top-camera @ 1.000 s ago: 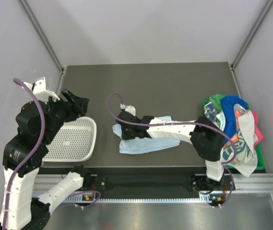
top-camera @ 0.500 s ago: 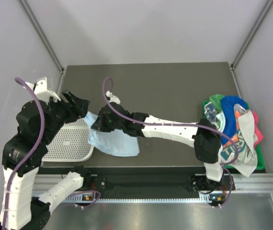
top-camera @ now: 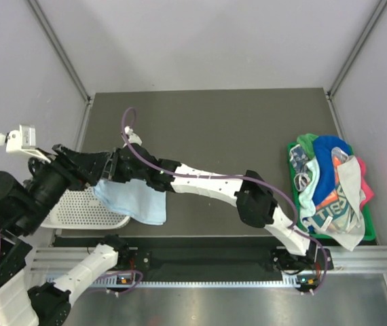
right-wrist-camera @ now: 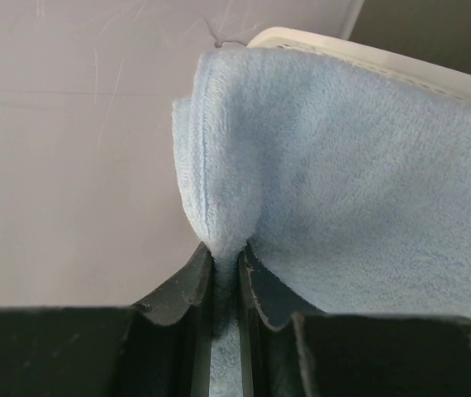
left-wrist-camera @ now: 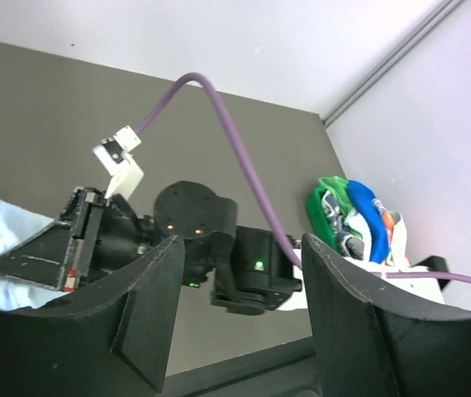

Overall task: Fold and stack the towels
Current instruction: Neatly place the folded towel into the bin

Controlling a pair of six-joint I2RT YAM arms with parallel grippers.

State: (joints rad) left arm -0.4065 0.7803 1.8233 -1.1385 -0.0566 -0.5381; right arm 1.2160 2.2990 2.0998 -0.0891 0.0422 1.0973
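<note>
Lower left of frame, a towel (top-camera: 136, 202) overlaps the basket (top-camera: 83, 208); far right, a pile (top-camera: 329, 183) fills the tray (top-camera: 369, 221).

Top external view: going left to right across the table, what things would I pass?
white basket → pale blue towel → pile of coloured towels

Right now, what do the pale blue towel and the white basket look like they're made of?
Pale blue towel: soft terry cloth, matte, going by its fuzzy pile and stitched hem. White basket: probably rigid plastic, smooth, with a floor of regular small holes.
</note>
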